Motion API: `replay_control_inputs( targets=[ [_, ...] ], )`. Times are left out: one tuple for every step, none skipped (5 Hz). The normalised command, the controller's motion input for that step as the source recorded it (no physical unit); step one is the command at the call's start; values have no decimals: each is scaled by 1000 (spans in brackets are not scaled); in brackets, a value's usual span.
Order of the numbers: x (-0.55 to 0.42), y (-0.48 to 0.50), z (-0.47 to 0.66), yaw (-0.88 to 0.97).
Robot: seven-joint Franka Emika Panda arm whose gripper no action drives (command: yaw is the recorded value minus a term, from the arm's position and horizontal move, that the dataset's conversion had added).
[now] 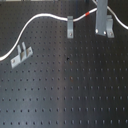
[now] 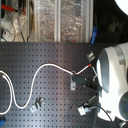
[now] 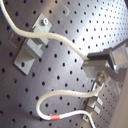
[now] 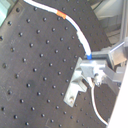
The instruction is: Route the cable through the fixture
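Black perforated tabletop (image 1: 70, 90), mostly bare up front. A metal clip (image 1: 21, 55) sits at the first exterior view's left, another clip (image 1: 70, 26) further back. The white cable (image 1: 37, 19) snakes behind both, red band (image 1: 88, 14) near the claw (image 1: 103, 22), which looks clamped on it, though it's blurry.

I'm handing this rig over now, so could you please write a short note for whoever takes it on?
Gripper: shut on the cable, near its red band, above the far clip.
Cable: in the first exterior view it runs from the left edge, over the middle clip, to the gripper.
Near clip: cable passes beside it, not through.
Done: cable grasped. Left: seating it in the clips.
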Motion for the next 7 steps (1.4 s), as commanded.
replay_control_inputs(
  targets=[
    [-76,16,26,117],
    [-198,43,209,69],
    [0,0,17,0],
    [-88,28,406,17],
    [0,0,29,0],
    [-263,-138,136,166],
    [-387,-162,171,240]
  ],
)
